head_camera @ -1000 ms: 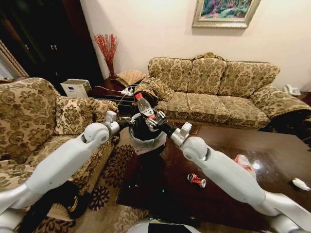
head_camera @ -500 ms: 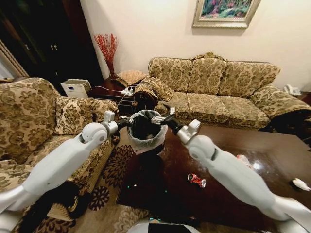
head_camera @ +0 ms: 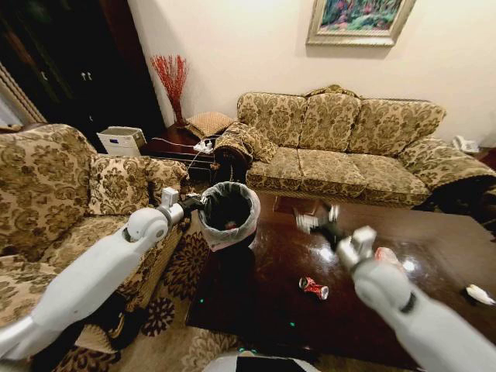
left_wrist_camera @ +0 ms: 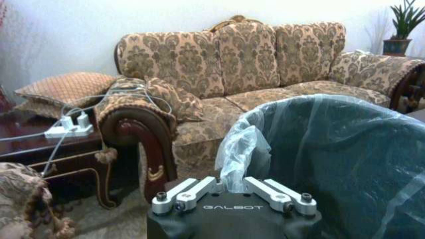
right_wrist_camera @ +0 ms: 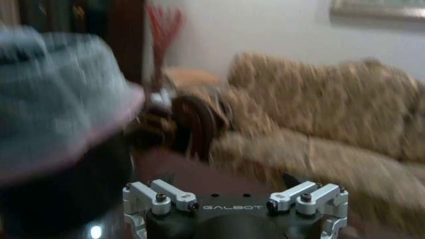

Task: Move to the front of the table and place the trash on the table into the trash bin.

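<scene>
We see our left gripper [head_camera: 191,203] pinching the grey-white bag liner of the small round dark bin [head_camera: 229,209], while our right gripper [head_camera: 319,219], wide and empty, hangs right of it, far above the little red-white can [head_camera: 314,287] on the dark glossy table [head_camera: 256,298].

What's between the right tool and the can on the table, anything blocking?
Nothing visible. The right tool hangs over bare tabletop, empty and open, and the can lies nearer the robot on the table with no object between them. The pink-white bag sits off to the right, clear of that path.
</scene>
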`<state>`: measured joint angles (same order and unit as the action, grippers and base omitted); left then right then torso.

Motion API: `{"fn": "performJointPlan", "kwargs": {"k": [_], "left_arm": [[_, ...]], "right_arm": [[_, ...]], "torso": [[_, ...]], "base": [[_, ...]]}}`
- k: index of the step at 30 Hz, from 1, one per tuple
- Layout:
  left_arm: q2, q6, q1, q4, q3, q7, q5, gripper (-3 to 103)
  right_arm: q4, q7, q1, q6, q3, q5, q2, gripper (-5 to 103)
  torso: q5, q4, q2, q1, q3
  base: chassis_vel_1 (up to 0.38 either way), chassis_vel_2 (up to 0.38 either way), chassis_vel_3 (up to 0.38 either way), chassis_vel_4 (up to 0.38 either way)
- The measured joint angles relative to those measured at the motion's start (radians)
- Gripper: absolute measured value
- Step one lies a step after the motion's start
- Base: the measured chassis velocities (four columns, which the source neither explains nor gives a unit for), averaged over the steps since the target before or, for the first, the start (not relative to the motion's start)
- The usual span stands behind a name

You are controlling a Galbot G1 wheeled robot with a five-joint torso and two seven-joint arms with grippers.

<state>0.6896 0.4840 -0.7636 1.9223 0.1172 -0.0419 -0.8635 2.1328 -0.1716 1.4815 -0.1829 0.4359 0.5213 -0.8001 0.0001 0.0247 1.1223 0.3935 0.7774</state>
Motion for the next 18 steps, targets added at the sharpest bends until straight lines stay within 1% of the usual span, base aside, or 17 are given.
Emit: {"fn": "performJointPlan", "kwargs": {"k": [1, 2, 4, 5, 6, 8, 10, 11, 13, 15, 17, 18], "left_arm": [[0.004, -0.004, -0.008, 0.004, 0.002, 0.000, 0.006, 3], [0.012, -0.010, -0.022, 0.011, 0.006, -0.001, 0.019, 3], [0.014, -0.012, -0.026, 0.013, 0.008, -0.001, 0.023, 3], [0.021, -0.014, -0.042, 0.024, 0.011, -0.003, 0.030, 3], [0.021, -0.014, -0.042, 0.024, 0.011, -0.003, 0.030, 3], [0.023, -0.015, -0.058, 0.038, 0.013, -0.003, 0.034, 3], [0.020, -0.015, -0.066, 0.051, 0.013, -0.003, 0.036, 3], [0.020, -0.015, -0.066, 0.051, 0.013, -0.003, 0.036, 3], [0.016, -0.016, -0.073, 0.060, 0.013, -0.003, 0.037, 3], [0.015, -0.016, -0.075, 0.063, 0.013, -0.004, 0.037, 3], [0.012, -0.017, -0.081, 0.071, 0.015, -0.004, 0.038, 3], [0.012, -0.017, -0.081, 0.071, 0.015, -0.004, 0.038, 3]], "right_arm": [[-0.007, 0.015, 0.052, 0.010, 0.024, -0.017, -0.032, 100], [-0.016, 0.035, 0.124, 0.026, 0.052, -0.039, -0.082, 100], [-0.019, 0.038, 0.140, 0.032, 0.057, -0.046, -0.094, 100], [-0.040, 0.047, 0.197, 0.068, 0.068, -0.086, -0.149, 100], [-0.040, 0.047, 0.197, 0.068, 0.068, -0.086, -0.149, 100], [-0.081, 0.049, 0.228, 0.110, 0.070, -0.126, -0.223, 100], [-0.142, 0.050, 0.223, 0.134, 0.068, -0.153, -0.280, 100], [-0.142, 0.050, 0.223, 0.134, 0.068, -0.153, -0.280, 100], [-0.213, 0.057, 0.196, 0.143, 0.067, -0.162, -0.317, 100], [-0.236, 0.058, 0.182, 0.143, 0.067, -0.161, -0.328, 100], [-0.292, 0.058, 0.137, 0.140, 0.058, -0.136, -0.350, 100], [-0.292, 0.058, 0.137, 0.140, 0.058, -0.136, -0.350, 100]], "torso": [[0.0002, -0.0001, 0.000, 0.000, 0.000], [0.0002, -0.0003, 0.000, 0.000, 0.000], [0.0001, -0.0003, 0.000, 0.000, 0.000], [-0.0003, -0.0002, 0.000, 0.000, 0.000], [-0.0003, -0.0002, 0.000, 0.000, 0.000], [-0.0003, 0.0000, 0.000, 0.000, 0.000], [-0.0002, 0.0001, 0.000, 0.000, 0.000], [-0.0002, 0.0001, 0.000, 0.000, 0.000], [-0.0002, 0.0001, 0.000, 0.000, 0.000], [-0.0002, 0.0001, 0.000, 0.000, 0.000], [-0.0001, 0.0003, 0.000, 0.000, 0.000], [-0.0001, 0.0003, 0.000, 0.000, 0.000]], "base": [[0.000, 0.000, 0.000, 0.000], [0.000, 0.000, 0.000, 0.000], [0.000, 0.000, 0.000, 0.000], [0.000, 0.000, 0.000, 0.000], [0.000, 0.000, 0.000, 0.000], [0.000, 0.000, 0.000, 0.000], [0.000, 0.000, 0.000, 0.000], [0.000, 0.000, 0.000, 0.000], [0.000, 0.000, 0.000, 0.000], [0.000, 0.000, 0.000, 0.000], [0.000, 0.000, 0.000, 0.000], [0.000, 0.000, 0.000, 0.000]]}}
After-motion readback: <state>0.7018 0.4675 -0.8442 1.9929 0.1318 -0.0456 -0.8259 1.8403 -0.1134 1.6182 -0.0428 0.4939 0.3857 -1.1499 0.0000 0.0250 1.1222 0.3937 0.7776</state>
